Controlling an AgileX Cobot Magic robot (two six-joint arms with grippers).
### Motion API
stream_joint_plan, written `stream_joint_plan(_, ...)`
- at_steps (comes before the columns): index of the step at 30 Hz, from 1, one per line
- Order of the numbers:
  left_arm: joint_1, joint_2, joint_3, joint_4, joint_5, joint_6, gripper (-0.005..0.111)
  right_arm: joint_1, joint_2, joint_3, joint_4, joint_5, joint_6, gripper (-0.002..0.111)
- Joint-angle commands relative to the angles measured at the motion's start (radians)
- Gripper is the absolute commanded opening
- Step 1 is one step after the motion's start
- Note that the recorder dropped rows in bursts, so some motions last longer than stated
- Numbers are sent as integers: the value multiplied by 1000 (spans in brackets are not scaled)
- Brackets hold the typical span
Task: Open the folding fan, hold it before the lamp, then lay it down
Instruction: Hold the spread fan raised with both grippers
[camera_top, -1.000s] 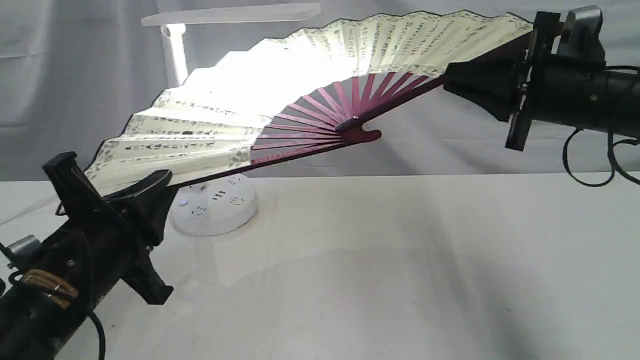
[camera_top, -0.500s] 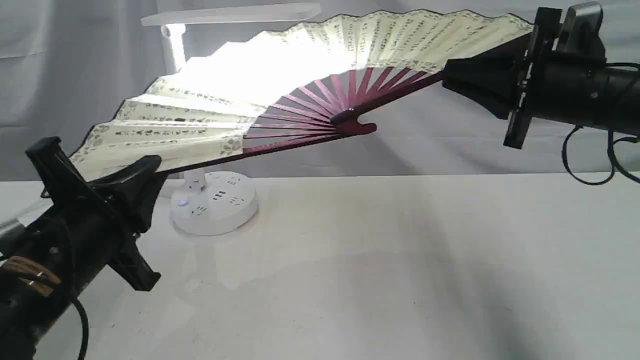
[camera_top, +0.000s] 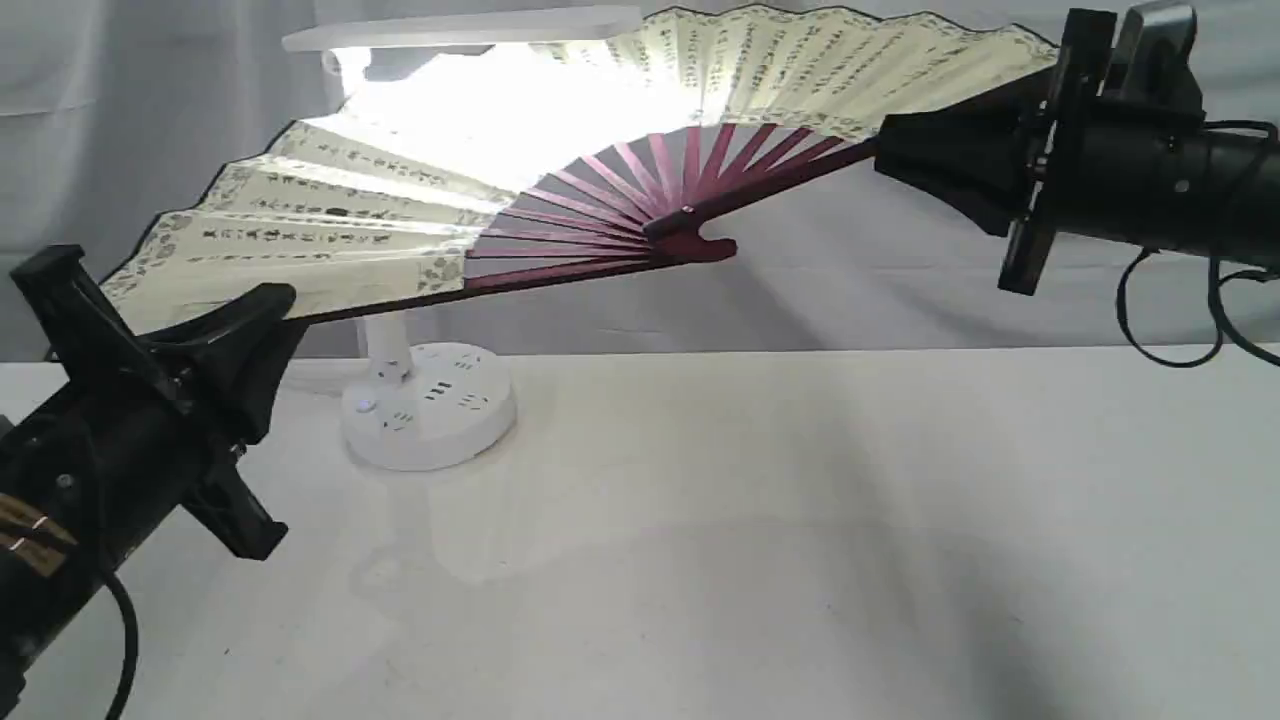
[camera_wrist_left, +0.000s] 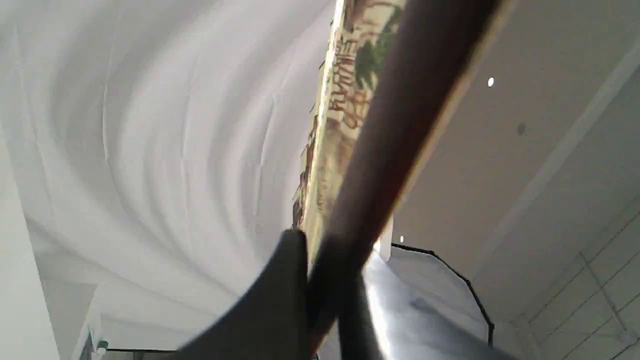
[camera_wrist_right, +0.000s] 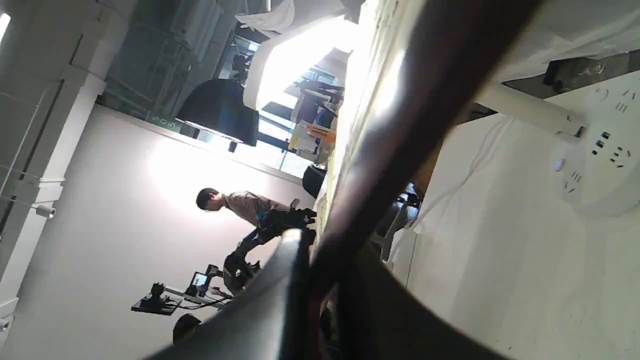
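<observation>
We are holding the folding fan (camera_top: 330, 235) spread wide in the air, well above the tabletop (camera_top: 800, 520), right in front of the lamp (camera_top: 430, 410), whose light is blazing through the cream leaf just under the bar head. Our left fingers (camera_top: 245, 310) are clenching one outer guard stick, at about eight o'clock from the pivot, and our right fingers (camera_top: 930, 150) are pinching the other guard at about two o'clock. Both wrist views are showing a dark stick running between the pads. The lamp's round base is sitting on the tabletop at roughly eight o'clock from the pivot. By our reckoning the opening is done and we are showing the fan to the lamp. Next comes laying it down. We are judging that both arms need to be lowering together, holding the spread even so the paper isn't buckling, toward the open tabletop at five o'clock, clear of the base, and only then letting go.
</observation>
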Motion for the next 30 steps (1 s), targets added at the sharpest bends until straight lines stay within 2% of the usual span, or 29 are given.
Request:
stream_joint_plan(1,32,-21,-4,-187,-77,-94,0,-34,-3,-2,13,-87,-32,0)
stream_joint_plan(8,32,-21,-4,-187,-77,-169,0,-34,-3,-2,13,-87,14,0)
stream_joint_plan(30,32,-75,-4,-187,-77,-149,0,-34,-3,-2,13,-87,18,0)
